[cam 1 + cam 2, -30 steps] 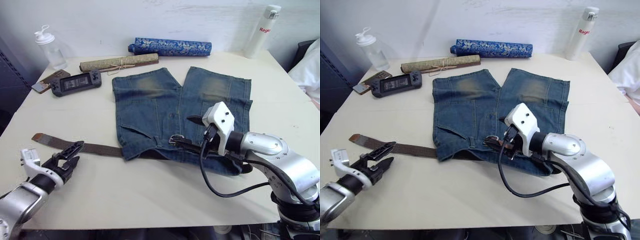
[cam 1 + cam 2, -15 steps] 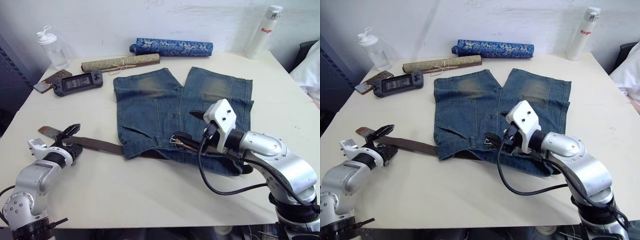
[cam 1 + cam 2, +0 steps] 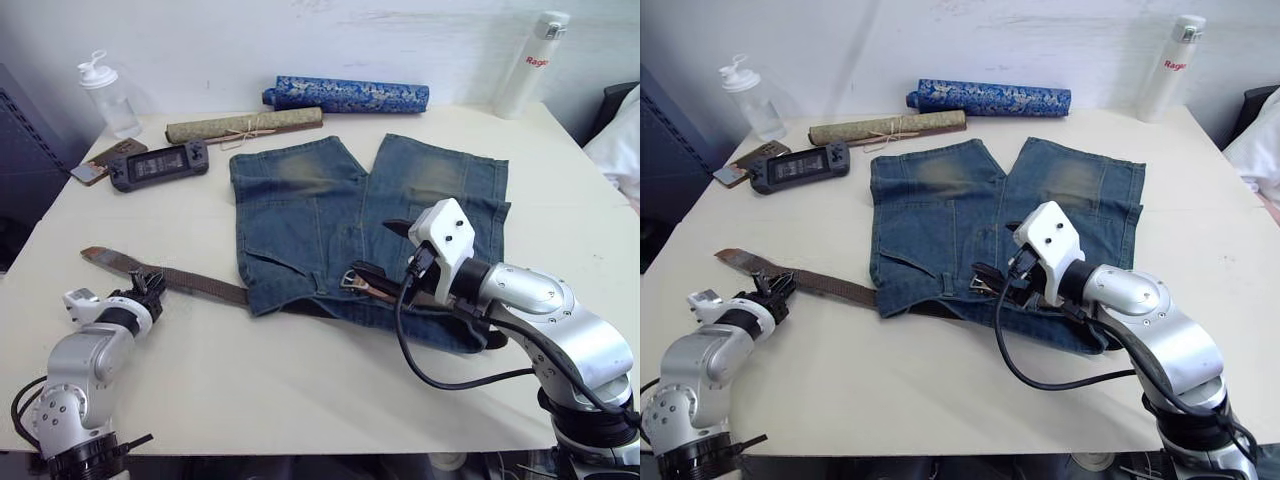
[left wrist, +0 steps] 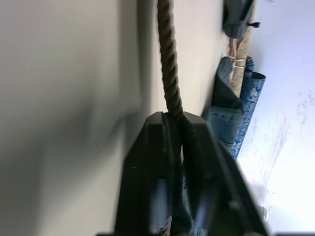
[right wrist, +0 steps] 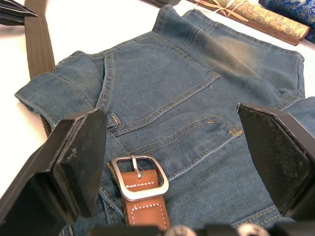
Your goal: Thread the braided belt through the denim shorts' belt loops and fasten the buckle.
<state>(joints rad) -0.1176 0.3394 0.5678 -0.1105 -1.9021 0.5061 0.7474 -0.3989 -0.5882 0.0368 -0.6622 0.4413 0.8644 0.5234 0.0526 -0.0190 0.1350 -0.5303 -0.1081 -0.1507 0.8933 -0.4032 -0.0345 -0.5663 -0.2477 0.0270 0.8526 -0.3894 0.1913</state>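
We see our left gripper (image 4: 178,128) pinched shut on the braided belt (image 3: 190,281), near its tan tip out on the table (image 3: 300,390). The strap runs from there under the waistband of the denim shorts (image 3: 330,215), which lie flat mid-table. Our right gripper (image 5: 172,142) hangs over the waistband with fingers (image 5: 81,152) spread wide, holding nothing, the silver buckle (image 5: 139,177) lying between them on the denim

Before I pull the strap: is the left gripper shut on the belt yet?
Shut on it. In the left wrist view the left gripper has both fingers pressed against the braided belt, which runs out from between them.
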